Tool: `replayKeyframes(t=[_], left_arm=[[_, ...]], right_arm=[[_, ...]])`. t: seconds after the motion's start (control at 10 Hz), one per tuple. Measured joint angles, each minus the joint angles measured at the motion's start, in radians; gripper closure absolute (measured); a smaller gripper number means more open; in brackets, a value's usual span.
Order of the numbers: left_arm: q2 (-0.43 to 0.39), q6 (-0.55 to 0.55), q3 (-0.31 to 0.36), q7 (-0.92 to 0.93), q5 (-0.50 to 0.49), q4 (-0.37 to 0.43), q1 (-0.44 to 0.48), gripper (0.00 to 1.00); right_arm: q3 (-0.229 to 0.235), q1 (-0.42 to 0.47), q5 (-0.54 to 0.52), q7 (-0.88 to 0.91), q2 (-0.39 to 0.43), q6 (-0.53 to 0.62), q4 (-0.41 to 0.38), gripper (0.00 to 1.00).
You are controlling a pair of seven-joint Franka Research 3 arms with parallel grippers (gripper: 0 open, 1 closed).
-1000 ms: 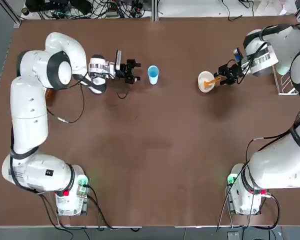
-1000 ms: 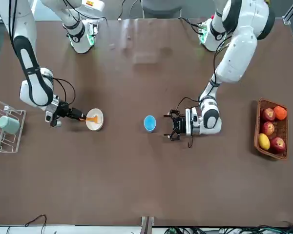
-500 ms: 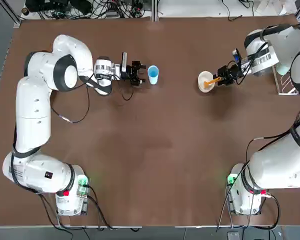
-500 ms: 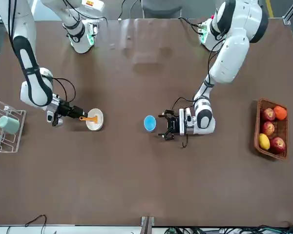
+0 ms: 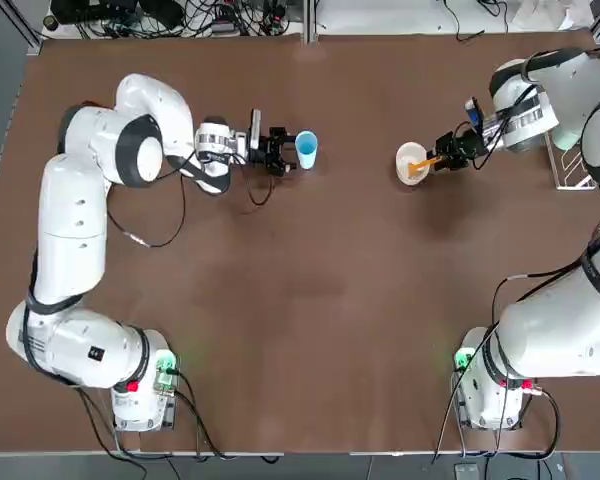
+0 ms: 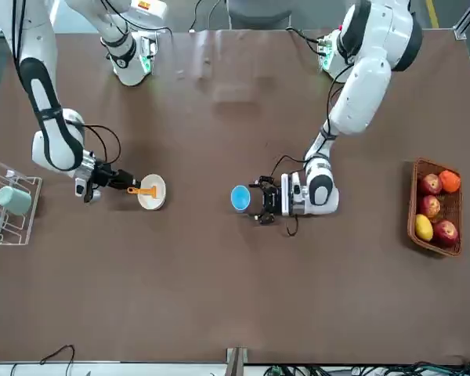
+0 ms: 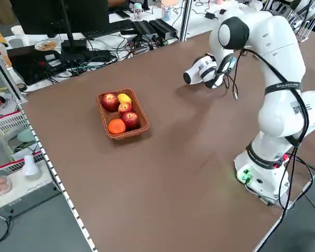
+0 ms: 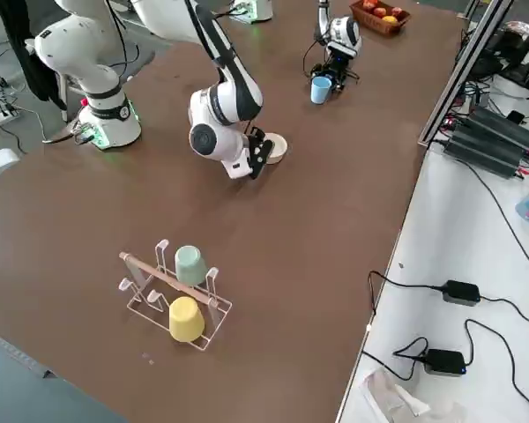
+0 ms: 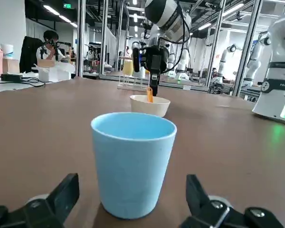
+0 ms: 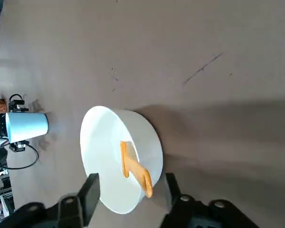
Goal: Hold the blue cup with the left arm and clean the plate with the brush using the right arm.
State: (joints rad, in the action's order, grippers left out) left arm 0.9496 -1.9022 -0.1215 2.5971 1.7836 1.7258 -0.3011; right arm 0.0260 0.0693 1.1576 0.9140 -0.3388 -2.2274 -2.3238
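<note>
Beside blue cup (image 9: 133, 166): left fingers (image 9: 61, 194) wide, empty. At plate's rim (image 10: 147, 142): right fingers (image 10: 91, 192) apart, brush (image 10: 135, 168) between, ungripped.

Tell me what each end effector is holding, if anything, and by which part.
Nothing is held: the left end effector is open by the cup, the right end effector open about the brush handle, without touching it.

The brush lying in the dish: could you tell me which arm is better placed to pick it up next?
The right, I'd say: its hand is beside the dish, fingers either side of the brush's orange handle. The left hand is farther off, at the blue cup.
</note>
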Motion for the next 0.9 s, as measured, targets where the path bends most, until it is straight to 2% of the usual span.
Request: replayKeyframes(t=[0.4, 0.9], left_arm=[[0.002, -0.006, 0.017, 0.002, 0.028, -0.014, -0.031, 0.0], [0.014, -0.008, 0.019, 0.002, 0.056, -0.036, -0.05, 0.0]], right_arm=[[0.001, 0.001, 0.0, 0.001, 0.0, 0.0, 0.0, 0.57], [0.003, 0.016, 0.0, 0.033, 0.0, 0.0, 0.0, 0.63]])
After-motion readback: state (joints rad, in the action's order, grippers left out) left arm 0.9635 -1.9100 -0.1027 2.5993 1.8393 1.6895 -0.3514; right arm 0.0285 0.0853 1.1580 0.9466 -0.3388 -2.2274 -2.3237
